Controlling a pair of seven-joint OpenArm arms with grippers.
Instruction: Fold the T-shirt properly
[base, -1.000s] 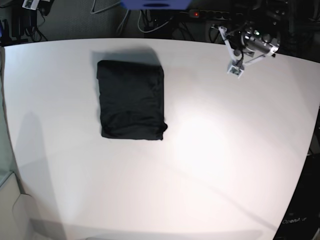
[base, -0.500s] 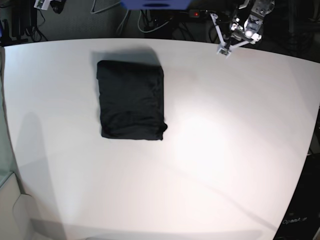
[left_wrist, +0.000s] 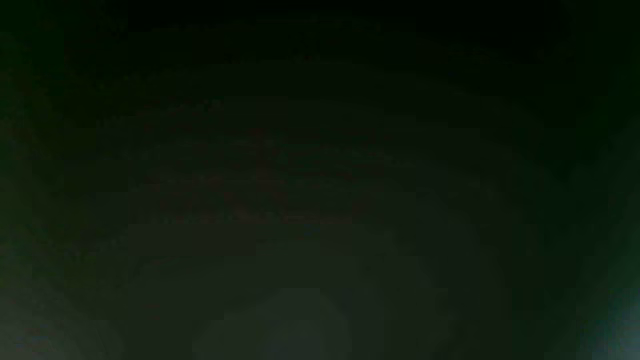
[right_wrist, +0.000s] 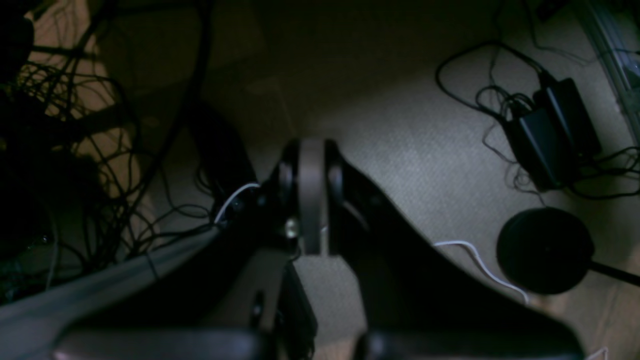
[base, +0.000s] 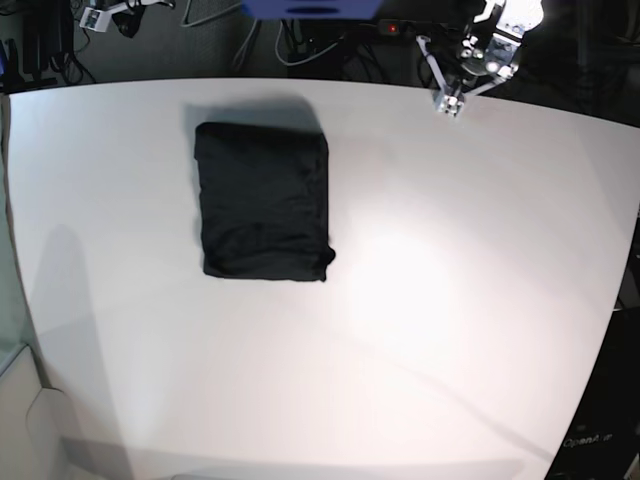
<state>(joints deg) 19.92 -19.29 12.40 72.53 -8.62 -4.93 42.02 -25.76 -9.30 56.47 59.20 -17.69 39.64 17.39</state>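
The T-shirt (base: 263, 200) lies folded into a compact dark rectangle on the far left half of the white table (base: 400, 300), and nothing touches it. My left gripper (base: 446, 100) hangs at the table's far edge, well to the right of the shirt, shut and empty. My right gripper (base: 100, 17) is off the table beyond its far left corner. In the right wrist view its fingers (right_wrist: 311, 195) are pressed together over the floor and hold nothing. The left wrist view is almost entirely dark and shows nothing.
Cables and a power strip (base: 400, 28) run behind the table's far edge. A blue object (base: 310, 8) sits at the top middle. Below the right gripper are power adapters (right_wrist: 550, 130), tangled wires and a round black base (right_wrist: 545, 250) on the carpet.
The left arm has pulled back from above the table's far right area to its far edge. The right gripper shifted slightly at the top left. The shirt has not moved.
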